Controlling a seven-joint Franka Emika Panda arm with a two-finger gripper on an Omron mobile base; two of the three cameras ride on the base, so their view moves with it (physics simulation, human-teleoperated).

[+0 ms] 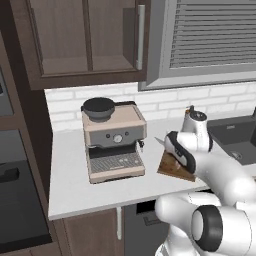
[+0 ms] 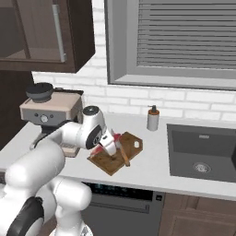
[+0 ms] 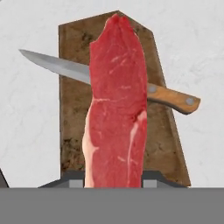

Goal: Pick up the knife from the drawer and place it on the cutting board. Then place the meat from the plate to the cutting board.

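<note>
In the left base view the arm reaches forward over the white surface (image 1: 75, 190), and the end effector (image 1: 176, 161) hangs low above the cutting board (image 1: 170, 169), whose brown corner shows just below and beside it. A scrap of pink at its tips is the meat (image 1: 178, 164). The tip of the knife (image 1: 159, 141) pokes out past the board on the far side of the arm. To the left of the end effector, near but apart from the board, stands a beige coffee machine (image 1: 114, 140). To its right a dark sink (image 1: 235, 137) is sunk into the surface. Below the front edge a dishwasher (image 1: 145, 206) shows a dark control panel.

In the right base view the end effector (image 2: 107, 146) is over the near half of the cutting board (image 2: 133, 140), with the meat (image 2: 99, 150) showing red at its tips. The knife (image 2: 123, 156) lies across the board just right of the end effector. Beyond the board stands a soap dispenser (image 2: 153, 119), well clear, with the sink (image 2: 203, 154) further right and the coffee machine (image 2: 50, 113) behind the arm on the left.

In the hand view the meat (image 3: 117, 109) stands straight out from the end effector, clamped between the two fingers at its near end, so the end effector is closed on it. Behind it the knife (image 3: 65, 68) lies crosswise on the cutting board (image 3: 74, 113), its blade running off onto the surface (image 3: 26, 131) and its wooden handle on the other side. The meat hides the middle of the knife.
</note>
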